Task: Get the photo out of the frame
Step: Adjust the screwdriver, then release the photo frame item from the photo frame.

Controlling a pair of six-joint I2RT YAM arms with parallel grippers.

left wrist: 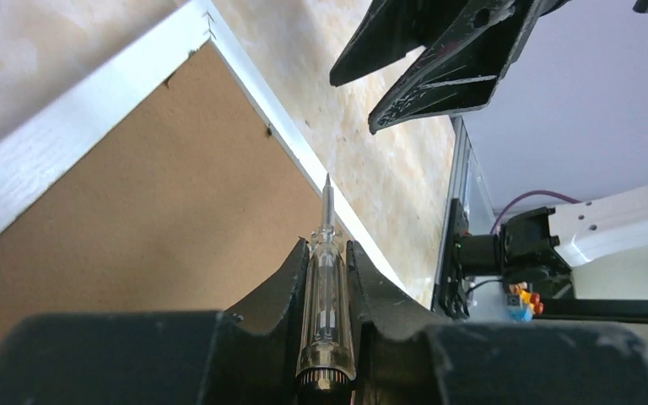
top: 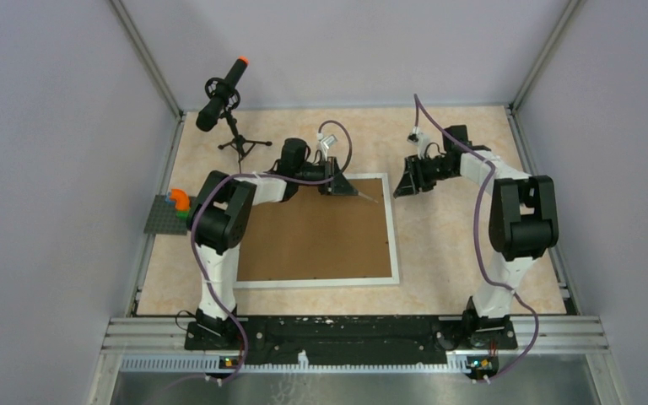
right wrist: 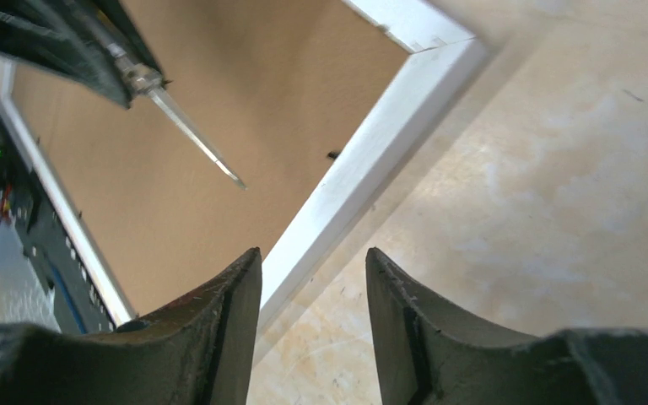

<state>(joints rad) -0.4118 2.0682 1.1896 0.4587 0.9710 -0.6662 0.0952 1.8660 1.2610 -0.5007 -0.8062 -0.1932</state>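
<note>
Clear-handled screwdriver with a thin metal shaft [left wrist: 327,304] is pinched tight in the left gripper's [left wrist: 327,249] jaws. Its tip hangs by the inner right border of the big white rectangular frame [top: 392,245], close to its far right corner. Right gripper [right wrist: 312,253] jaws are spread with nothing in them, over the beige marbled tabletop [top: 447,253] just off that corner. Frame lies face down mid-tabletop, brown backing board [top: 312,236] up, so the photo's hidden. Pale grey walls [top: 51,169] all round.
</note>
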